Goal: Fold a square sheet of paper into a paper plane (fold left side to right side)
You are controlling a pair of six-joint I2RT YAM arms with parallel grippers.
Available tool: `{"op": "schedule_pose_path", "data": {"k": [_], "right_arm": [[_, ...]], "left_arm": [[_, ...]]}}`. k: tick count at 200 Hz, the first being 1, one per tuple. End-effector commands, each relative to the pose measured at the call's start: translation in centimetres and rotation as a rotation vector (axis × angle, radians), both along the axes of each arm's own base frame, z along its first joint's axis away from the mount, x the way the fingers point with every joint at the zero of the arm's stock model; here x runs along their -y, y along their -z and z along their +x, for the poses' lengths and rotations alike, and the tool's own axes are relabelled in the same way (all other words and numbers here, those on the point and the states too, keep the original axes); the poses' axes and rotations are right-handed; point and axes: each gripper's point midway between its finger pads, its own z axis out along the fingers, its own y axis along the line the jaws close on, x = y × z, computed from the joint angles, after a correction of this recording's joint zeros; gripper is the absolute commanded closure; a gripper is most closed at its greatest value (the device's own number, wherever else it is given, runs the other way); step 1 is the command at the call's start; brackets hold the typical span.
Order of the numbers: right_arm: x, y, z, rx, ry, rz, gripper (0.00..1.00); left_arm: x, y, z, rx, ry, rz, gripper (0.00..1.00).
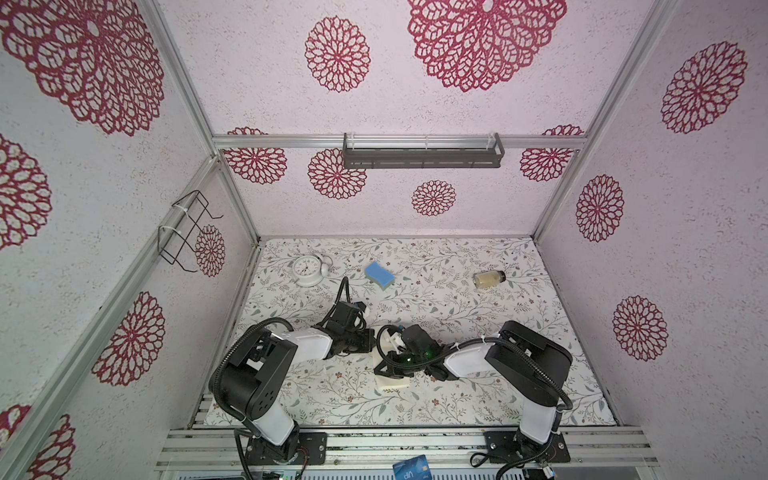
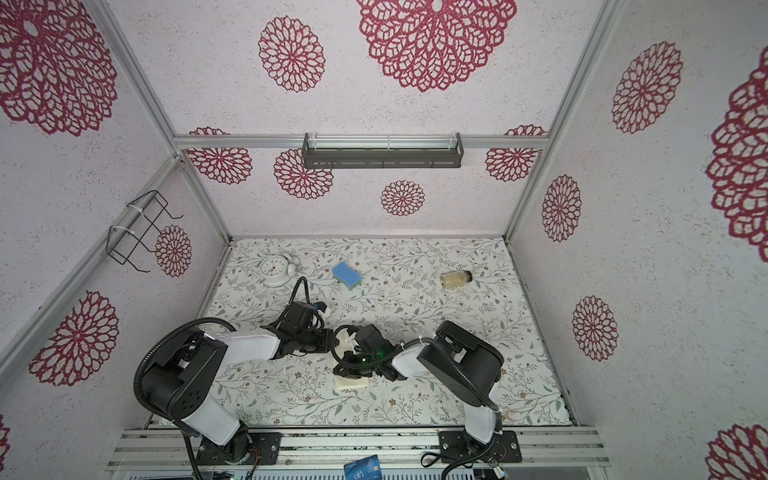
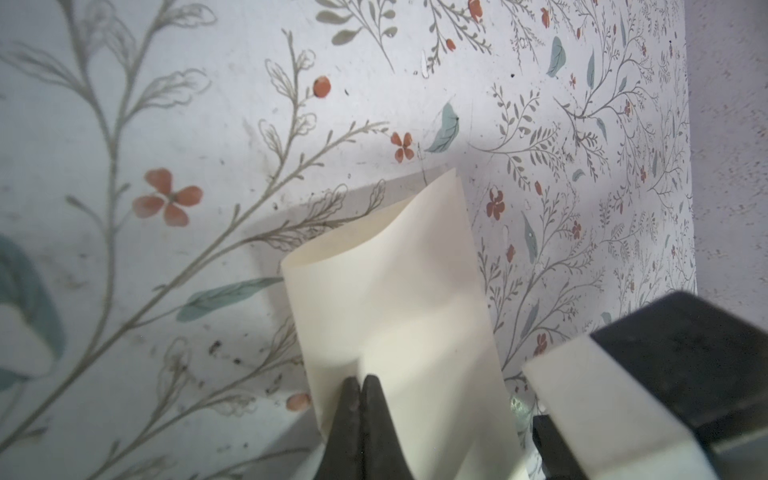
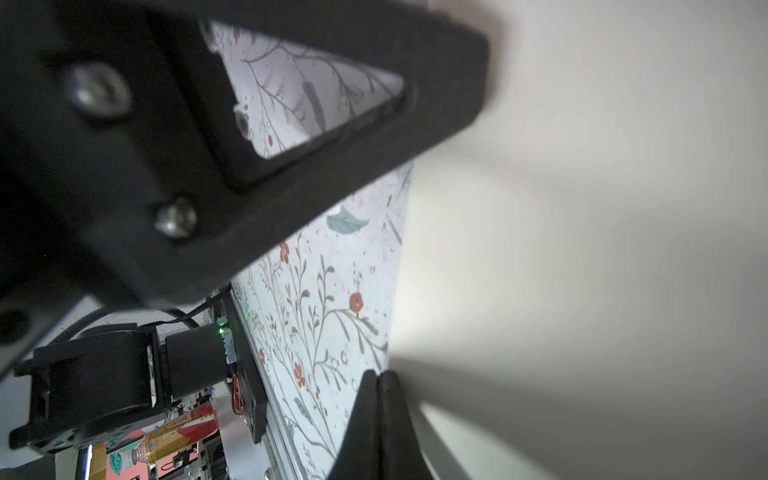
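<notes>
In both top views the square sheet of paper (image 1: pixel 392 383) (image 2: pixel 353 383) sits near the front middle of the floral desk (image 1: pixel 478 395) (image 2: pixel 424 399), mostly hidden beneath the two arms, with only a pale cream patch showing; the left tool (image 1: pixel 371 341) (image 2: pixel 328 341) and the right tool (image 1: pixel 386 368) (image 2: pixel 347 368) meet over it, close together. How they grip cannot be made out from up here. Well behind them lie a blue sponge (image 1: pixel 380 275) (image 2: pixel 346 275), a white alarm clock (image 1: pixel 307 270) (image 2: pixel 276 270) to its left and a small jar (image 1: pixel 489 279) (image 2: pixel 456 279) on its side to its right.

In the left wrist view the left tool (image 3: pixel 359 386) has its dark tips pressed fully together, nipping the sheet (image 3: pixel 395 316); the paper bends over in a soft, uncreased curve and rises off the desk (image 3: pixel 166 124).

In the right wrist view the right tool (image 4: pixel 380 380) is likewise closed tight, its tips meeting at the edge of the sheet (image 4: pixel 582 249) and seemingly pinching it; the cream paper fills much of this view, blurred and very close, with the desk (image 4: pixel 324 311) showing beside it.
</notes>
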Motion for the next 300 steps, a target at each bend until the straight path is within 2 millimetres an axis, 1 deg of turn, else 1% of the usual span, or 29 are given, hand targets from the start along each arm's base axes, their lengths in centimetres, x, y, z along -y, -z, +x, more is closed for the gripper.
{"op": "schedule_pose_path", "data": {"k": [1,53,96,110,126,148,169,188,205,222,234,250,277,300], "right_arm": [[2.6,3.3,-3.4,-0.102,-0.019,-0.127,1.0],[3.3,4.5,-6.5,-0.122,-0.077,-0.167,1.0],[4.5,5.5,-8.7,-0.138,-0.102,-0.209,1.0],[4.8,5.3,-9.2,-0.144,-0.107,-0.202,1.0],[4.7,3.7,-9.3,-0.13,-0.111,-0.173,1.0],[4.1,-0.1,-8.5,-0.077,-0.114,-0.113,1.0],[4.1,-3.5,-7.1,-0.02,-0.091,-0.067,1.0],[4.7,-5.9,-5.1,0.054,-0.045,-0.072,1.0],[5.3,-7.2,-2.8,0.098,0.007,-0.079,1.0],[4.8,-7.6,-0.8,0.104,0.033,-0.06,1.0],[3.9,-7.8,0.1,0.107,0.036,-0.043,1.0],[2.3,-7.4,1.0,0.093,0.03,-0.023,1.0],[0.7,-5.9,1.9,0.055,0.036,0.001,1.0],[-0.1,-4.7,2.1,0.022,0.042,0.013,1.0]], "left_arm": [[-0.3,1.0,-0.4,-0.018,0.009,0.017,1.0],[-0.3,0.9,-0.4,-0.018,0.01,0.016,1.0],[-0.3,0.9,-0.4,-0.018,0.009,0.017,1.0],[-0.3,0.9,-0.4,-0.017,0.008,0.017,1.0],[-0.3,0.8,-0.4,-0.016,0.008,0.015,1.0],[-0.3,0.7,-0.3,-0.013,0.003,0.013,1.0],[-0.2,0.8,-0.4,-0.014,0.004,0.008,1.0],[-0.2,0.8,-0.5,-0.015,0.003,0.006,1.0],[-0.2,0.7,-0.5,-0.015,0.002,0.003,1.0],[-0.2,0.7,-0.5,-0.014,0.001,-0.002,1.0],[-0.2,0.7,-0.5,-0.014,-0.002,-0.003,1.0],[-0.2,0.6,-0.5,-0.012,-0.005,-0.007,1.0],[-0.1,0.6,-0.5,-0.015,-0.007,-0.011,1.0],[0.1,0.6,-0.6,-0.014,-0.006,-0.016,1.0]]}}
